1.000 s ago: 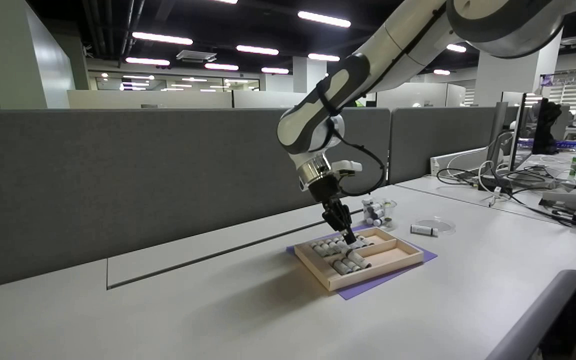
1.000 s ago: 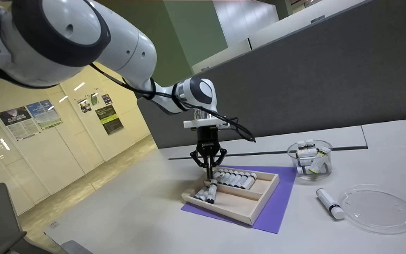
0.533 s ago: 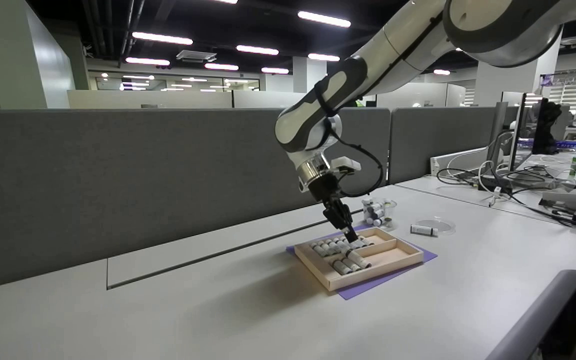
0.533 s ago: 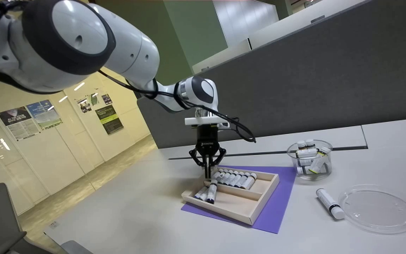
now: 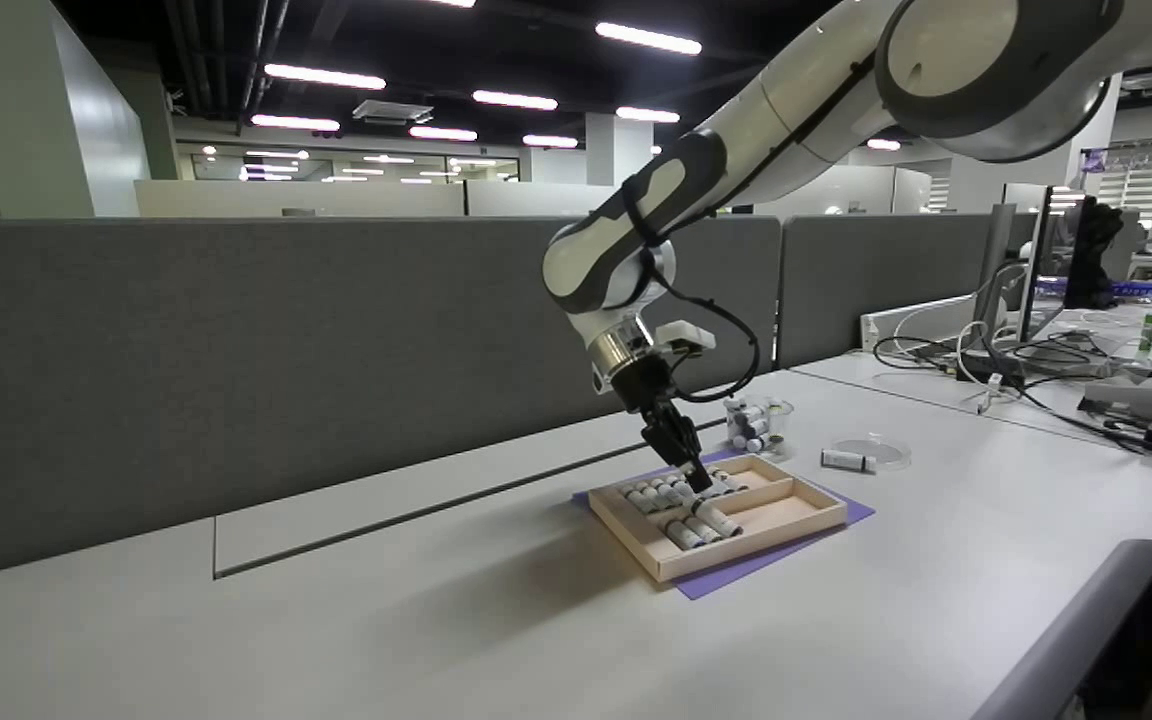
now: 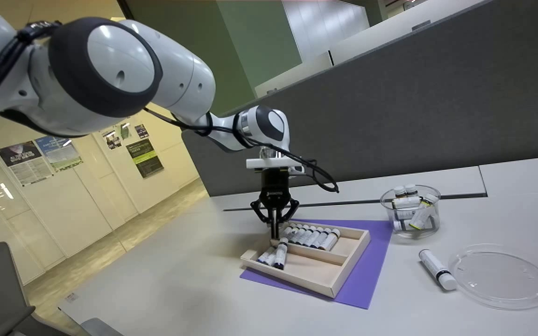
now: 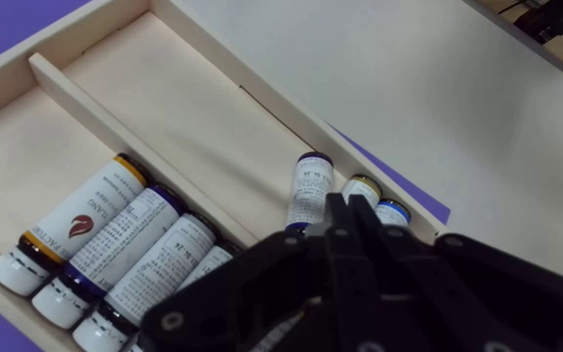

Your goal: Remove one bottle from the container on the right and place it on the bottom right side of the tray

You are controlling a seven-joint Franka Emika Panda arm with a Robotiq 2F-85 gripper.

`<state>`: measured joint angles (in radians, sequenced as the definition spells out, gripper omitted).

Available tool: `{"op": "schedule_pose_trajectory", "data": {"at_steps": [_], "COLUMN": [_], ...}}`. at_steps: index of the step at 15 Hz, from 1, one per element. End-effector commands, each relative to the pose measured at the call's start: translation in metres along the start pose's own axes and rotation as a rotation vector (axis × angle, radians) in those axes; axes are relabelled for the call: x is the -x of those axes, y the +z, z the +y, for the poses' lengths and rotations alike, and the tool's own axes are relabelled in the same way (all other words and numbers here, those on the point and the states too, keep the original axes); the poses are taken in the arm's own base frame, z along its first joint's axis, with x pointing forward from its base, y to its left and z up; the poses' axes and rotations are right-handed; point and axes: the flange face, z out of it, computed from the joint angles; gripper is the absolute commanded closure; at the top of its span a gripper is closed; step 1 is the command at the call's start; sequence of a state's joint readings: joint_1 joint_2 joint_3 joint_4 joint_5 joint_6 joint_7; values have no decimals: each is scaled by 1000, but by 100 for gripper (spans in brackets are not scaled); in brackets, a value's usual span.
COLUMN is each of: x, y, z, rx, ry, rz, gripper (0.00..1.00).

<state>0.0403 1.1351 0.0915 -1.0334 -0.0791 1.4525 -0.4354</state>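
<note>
In an exterior view the arm [image 5: 741, 150] slopes in a long diagonal from the upper right, folds at the wrist [image 5: 586, 265] and slants its fingers [image 5: 700, 480] down over the tray [image 5: 746, 543], which lies on a purple sheet [image 5: 721, 572] on the counter [image 5: 336, 630].

In an exterior view the clear container [image 6: 387, 212], with bottles [image 6: 405, 202] inside, stands toward the counter's edge along the partition [image 6: 437, 112]; a loose bottle [image 6: 436, 269] lies just beside a clear lid [image 6: 502, 280]. The fingers slant down — over the tray, toward its end farther from the container.

In the wrist view the fingers are narrow, closed up against each other. Their tips show just beside a bottle [image 7: 312, 188], one of three at the end of a compartment [image 7: 174, 117] — whether they touch it, I cannot tell. Across the divider [image 7: 91, 115] lies a row of bottles [image 7: 88, 208].
</note>
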Motion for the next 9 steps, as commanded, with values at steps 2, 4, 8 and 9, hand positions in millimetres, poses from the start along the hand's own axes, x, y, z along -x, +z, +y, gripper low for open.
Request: {"op": "schedule_pose_trajectory", "data": {"at_steps": [2,4,8,9], "x": [-10,-12,-6,-4], "y": [0,3,-1,-2], "z": [7,10,16,18], "rx": [10,6,7,7], "ry": [22,25,34,39], "rz": [-9,-13,-23,-22], "gripper": [100,100,100,100]}}
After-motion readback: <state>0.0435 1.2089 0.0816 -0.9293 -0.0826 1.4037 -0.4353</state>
